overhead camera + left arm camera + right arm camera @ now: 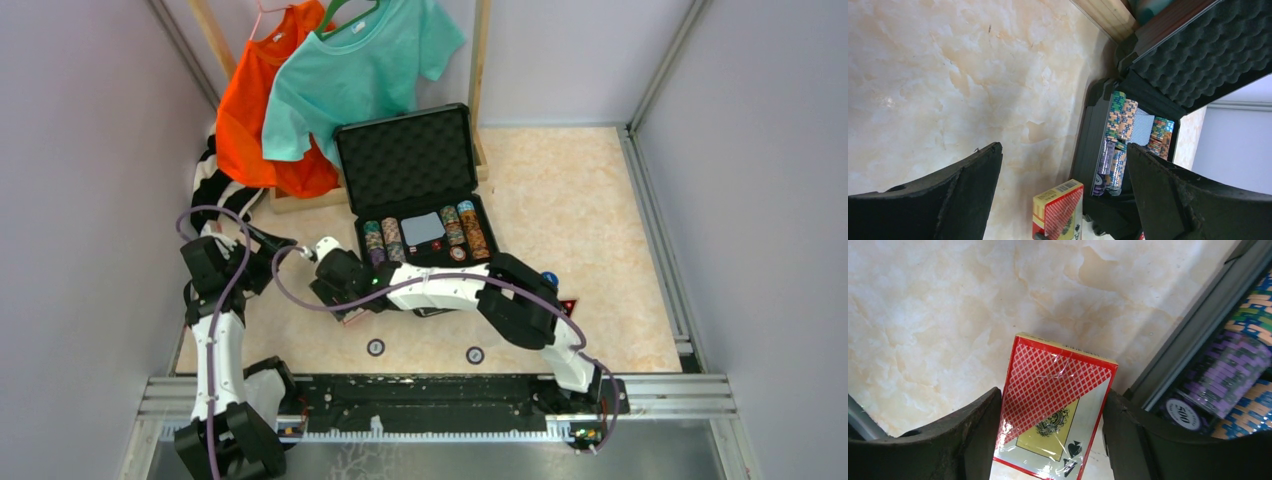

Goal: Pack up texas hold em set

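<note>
The black briefcase of the texas hold em set lies open at mid-table, its foam lid upright. Rows of multicoloured chips fill it around a blue deck. My right gripper is shut on the red card box, one finger pressed on each long side, just left of the case's rim and the purple chips. In the top view the box peeks out under that gripper. My left gripper hangs open beside it, looking at the box and the case.
Two round buttons lie on the marble tabletop near the front. A blue button and a small red piece sit behind my right forearm. Orange and teal T-shirts hang on a wooden rack at the back.
</note>
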Controlling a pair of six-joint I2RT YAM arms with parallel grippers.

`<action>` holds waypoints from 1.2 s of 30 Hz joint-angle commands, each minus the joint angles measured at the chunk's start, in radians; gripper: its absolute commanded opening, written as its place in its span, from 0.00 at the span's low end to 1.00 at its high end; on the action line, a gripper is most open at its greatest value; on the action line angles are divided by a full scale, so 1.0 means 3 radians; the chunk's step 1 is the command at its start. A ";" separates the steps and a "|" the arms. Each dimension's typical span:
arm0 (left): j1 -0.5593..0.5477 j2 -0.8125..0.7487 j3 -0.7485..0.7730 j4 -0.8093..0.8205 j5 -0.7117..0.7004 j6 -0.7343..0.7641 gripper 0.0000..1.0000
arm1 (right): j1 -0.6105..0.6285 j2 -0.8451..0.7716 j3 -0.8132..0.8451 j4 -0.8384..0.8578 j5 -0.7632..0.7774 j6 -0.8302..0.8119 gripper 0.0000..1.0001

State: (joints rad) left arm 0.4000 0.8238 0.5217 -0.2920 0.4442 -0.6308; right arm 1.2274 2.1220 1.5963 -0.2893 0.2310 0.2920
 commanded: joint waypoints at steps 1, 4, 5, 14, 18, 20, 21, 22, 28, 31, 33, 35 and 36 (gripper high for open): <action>0.0024 -0.0005 0.0059 0.0061 0.0205 0.0075 0.99 | -0.0039 -0.0470 -0.0101 0.0375 -0.0011 -0.0103 0.43; 0.0022 -0.0013 0.0010 0.0223 0.0536 0.0126 0.97 | -0.0047 -0.0630 -0.0231 0.0521 -0.0019 -0.0207 0.43; 0.0022 -0.0011 -0.0008 0.0290 0.0711 0.0152 0.96 | -0.0047 -0.0676 -0.0263 0.0559 -0.0021 -0.0264 0.43; 0.0020 0.0235 0.0026 0.0744 0.2096 0.0119 0.99 | -0.0191 -0.1196 -0.0629 0.0729 -0.0057 -0.0627 0.43; -0.0011 0.0209 -0.0069 0.1089 0.2366 -0.0170 0.99 | -0.0264 -0.1463 -0.0819 0.0813 -0.0145 -0.0793 0.43; -0.0090 0.0197 -0.0104 0.1261 0.2432 -0.0286 0.99 | -0.0266 -0.1531 -0.0884 0.0831 -0.0191 -0.0882 0.43; -0.0148 0.0193 -0.0091 0.1274 0.2419 -0.0282 0.99 | -0.0266 -0.1645 -0.0905 0.0822 -0.0241 -0.0915 0.43; -0.0219 0.0192 -0.0070 0.1285 0.2411 -0.0273 0.99 | -0.0267 -0.1685 -0.0915 0.0809 -0.0279 -0.0941 0.43; -0.0724 0.0311 0.0133 0.1265 0.2461 -0.0263 0.98 | -0.0264 -0.1956 -0.1097 0.0825 -0.0605 -0.1040 0.43; -0.0858 0.0398 0.0169 0.1329 0.2430 -0.0332 0.98 | -0.0264 -0.2107 -0.1185 0.0706 -0.0655 -0.1099 0.41; -0.0970 0.0470 0.0146 0.1510 0.2458 -0.0457 0.97 | -0.0265 -0.2228 -0.1287 0.0694 -0.0686 -0.1120 0.40; -0.1143 0.0528 0.0167 0.1567 0.2387 -0.0484 0.96 | -0.0264 -0.2302 -0.1337 0.0655 -0.0709 -0.1136 0.41; -0.1246 0.0558 0.0188 0.1562 0.2331 -0.0469 0.95 | -0.0264 -0.2329 -0.1349 0.0630 -0.0709 -0.1138 0.41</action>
State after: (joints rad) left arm 0.1040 0.9638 0.5438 0.1062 1.1515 -0.7471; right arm 1.1431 1.5120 1.1957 -0.1364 0.0521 -0.0219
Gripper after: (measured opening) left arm 0.960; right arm 0.665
